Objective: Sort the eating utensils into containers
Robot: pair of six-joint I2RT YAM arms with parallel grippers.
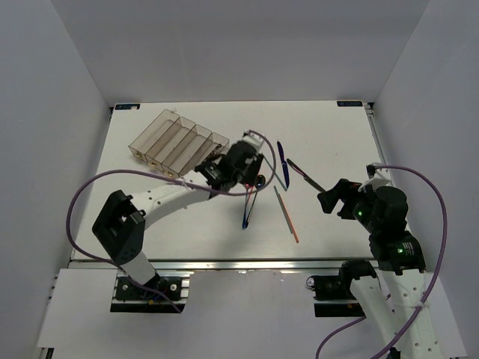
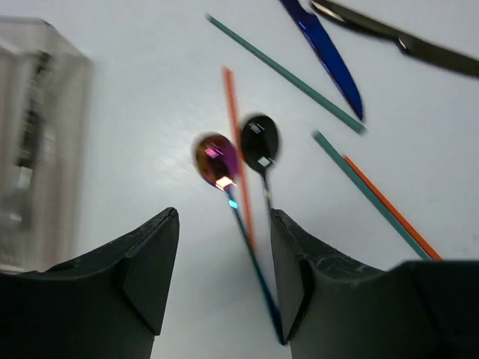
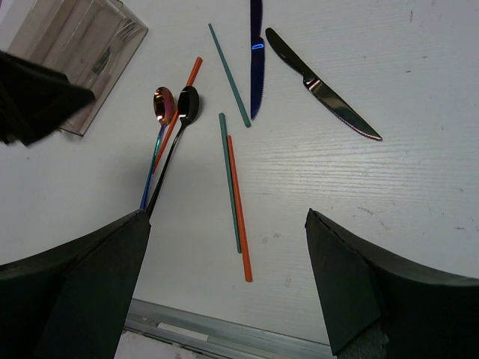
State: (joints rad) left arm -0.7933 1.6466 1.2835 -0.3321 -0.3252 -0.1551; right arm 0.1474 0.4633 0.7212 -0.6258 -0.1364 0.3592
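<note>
The clear brown tray (image 1: 176, 142) stands at the back left. The utensils lie on the table in the middle. A pink spoon (image 2: 217, 158) and a dark spoon (image 2: 260, 140) lie side by side with an orange chopstick (image 2: 234, 127) between them. A blue knife (image 2: 329, 60), a dark knife (image 2: 404, 41) and a green chopstick (image 2: 284, 75) lie beyond. A green and orange chopstick pair (image 3: 233, 187) lies nearer the front. My left gripper (image 2: 224, 262) is open and empty, well above the table near the spoon bowls. My right gripper (image 3: 228, 269) is open and empty, above the table to the right (image 1: 334, 196).
The tray (image 3: 75, 45) holds something fork-like in one compartment, blurred. The left arm (image 1: 179, 196) reaches across the table in front of the tray. The table's metal front edge (image 3: 224, 329) lies just below the chopstick pair. White walls close in both sides.
</note>
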